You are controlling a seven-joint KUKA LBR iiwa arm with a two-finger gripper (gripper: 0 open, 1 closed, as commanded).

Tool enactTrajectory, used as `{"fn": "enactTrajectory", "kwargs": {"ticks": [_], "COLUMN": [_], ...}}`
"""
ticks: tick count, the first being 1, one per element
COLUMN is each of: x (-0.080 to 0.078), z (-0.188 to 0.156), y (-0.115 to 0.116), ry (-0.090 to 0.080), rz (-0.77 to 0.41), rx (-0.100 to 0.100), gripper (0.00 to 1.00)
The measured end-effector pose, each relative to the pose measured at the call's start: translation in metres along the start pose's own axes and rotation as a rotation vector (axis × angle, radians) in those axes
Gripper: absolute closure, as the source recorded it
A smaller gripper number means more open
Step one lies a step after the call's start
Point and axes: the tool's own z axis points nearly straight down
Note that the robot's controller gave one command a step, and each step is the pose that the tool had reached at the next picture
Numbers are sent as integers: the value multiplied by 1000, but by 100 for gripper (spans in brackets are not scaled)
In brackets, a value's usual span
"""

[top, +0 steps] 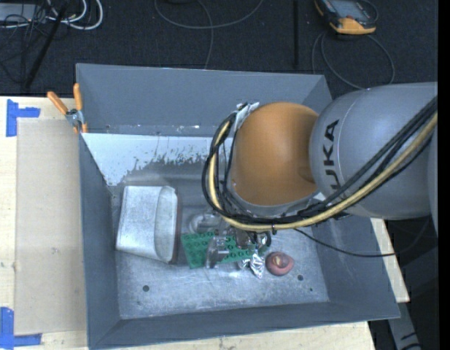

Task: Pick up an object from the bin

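My gripper [226, 240] reaches down from under the orange dome onto the bin floor, near its middle. Its dark fingers stand at a green block-like thing [199, 246] with studs, showing both left and right of them; whether they close on it is hidden. A crumpled silvery foil piece [254, 262] lies just right of the fingers. Beside that sits a small round pinkish-red thing [279, 263]. A large white tub [146, 222] lies on its side at the left of the floor.
The arm and its orange dome with looped cables cover the bin's middle and right. Bare grey floor shows along the front of the bin, below the things.
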Motion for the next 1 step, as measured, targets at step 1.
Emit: {"fn": "enactTrajectory", "kwargs": {"ticks": [1], "x": [-1], "z": [-76], "y": [-11], "ry": [-2], "rz": [-2], "rx": [1], "gripper": [100]}}
